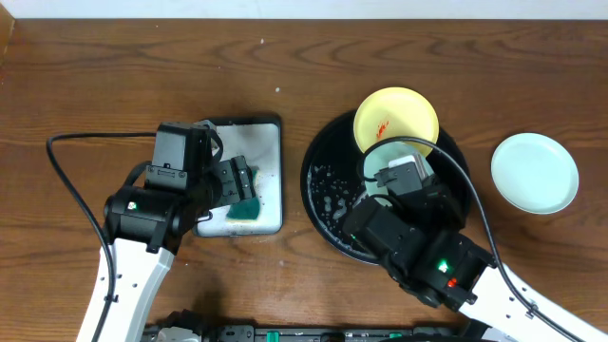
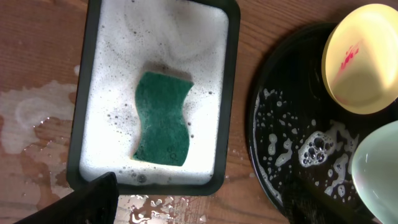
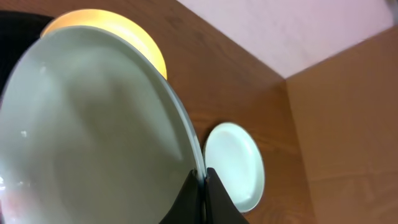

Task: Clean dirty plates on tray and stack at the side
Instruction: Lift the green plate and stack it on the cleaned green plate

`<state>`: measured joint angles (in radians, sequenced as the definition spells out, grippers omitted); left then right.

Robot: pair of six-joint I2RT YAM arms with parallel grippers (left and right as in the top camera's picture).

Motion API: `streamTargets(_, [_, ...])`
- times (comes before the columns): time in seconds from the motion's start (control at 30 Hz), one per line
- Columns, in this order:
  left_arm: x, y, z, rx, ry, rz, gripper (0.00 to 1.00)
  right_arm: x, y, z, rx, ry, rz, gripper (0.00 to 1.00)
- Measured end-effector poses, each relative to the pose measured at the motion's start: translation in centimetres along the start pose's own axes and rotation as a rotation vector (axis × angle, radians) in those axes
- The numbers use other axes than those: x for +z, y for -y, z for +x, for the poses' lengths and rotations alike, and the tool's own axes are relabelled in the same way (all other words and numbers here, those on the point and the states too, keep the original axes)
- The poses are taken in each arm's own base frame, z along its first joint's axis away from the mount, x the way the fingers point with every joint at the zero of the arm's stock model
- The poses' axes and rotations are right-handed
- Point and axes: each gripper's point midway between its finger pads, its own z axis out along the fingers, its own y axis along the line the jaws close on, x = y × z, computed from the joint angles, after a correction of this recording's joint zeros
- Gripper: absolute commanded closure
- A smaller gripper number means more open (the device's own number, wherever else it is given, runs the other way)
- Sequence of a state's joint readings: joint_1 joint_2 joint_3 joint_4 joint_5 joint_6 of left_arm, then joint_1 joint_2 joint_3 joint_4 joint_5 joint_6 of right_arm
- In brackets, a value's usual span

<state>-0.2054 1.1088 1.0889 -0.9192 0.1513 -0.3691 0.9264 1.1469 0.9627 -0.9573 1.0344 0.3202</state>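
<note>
Here the right claw pinches the rim of a mint plate, tilted above the tray; stiff, light and probably soapy-slick, it wants a firm edge grip. The left claw gapes over the sponge, left of the tray.

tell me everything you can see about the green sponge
The sponge is dark teal-green with wavy, hourglass-like sides and a pale tan layer showing at one short end; its top looks coarse, like a scouring pad. It lies flat near the middle of the small rectangular tray, in white soapy foam that surrounds it. Nothing grips it: the left gripper hangs open above it.
</note>
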Motion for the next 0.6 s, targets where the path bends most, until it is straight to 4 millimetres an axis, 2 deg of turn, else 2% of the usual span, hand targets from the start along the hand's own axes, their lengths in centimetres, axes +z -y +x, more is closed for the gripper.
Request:
streamTargets(0.1, [0.0, 0.0, 0.0, 0.000, -0.001, 0.000, 0.16, 1.7, 1.4, 0.7, 0.085, -0.064, 0.023, 0.99])
streamTargets(0.2, [0.0, 0.0, 0.0, 0.000, -0.001, 0.000, 0.16, 4.3, 3.5, 1.5, 0.220, -0.140, 0.051, 0.99])
streamTargets(0.37, [0.0, 0.0, 0.0, 0.000, -0.001, 0.000, 0.16, 8.7, 6.4, 3.9, 0.439, -0.275, -0.017, 0.99])
streamTargets(0.5, [0.0, 0.0, 0.0, 0.000, -0.001, 0.000, 0.16, 11.8, 10.5, 6.4, 0.694, -0.325, -0.043, 0.99])
streamTargets(0.6, [0.0, 0.0, 0.0, 0.000, 0.000, 0.000, 0.16, 13.6, 14.3, 9.1, 0.943, -0.348, -0.027, 0.99])
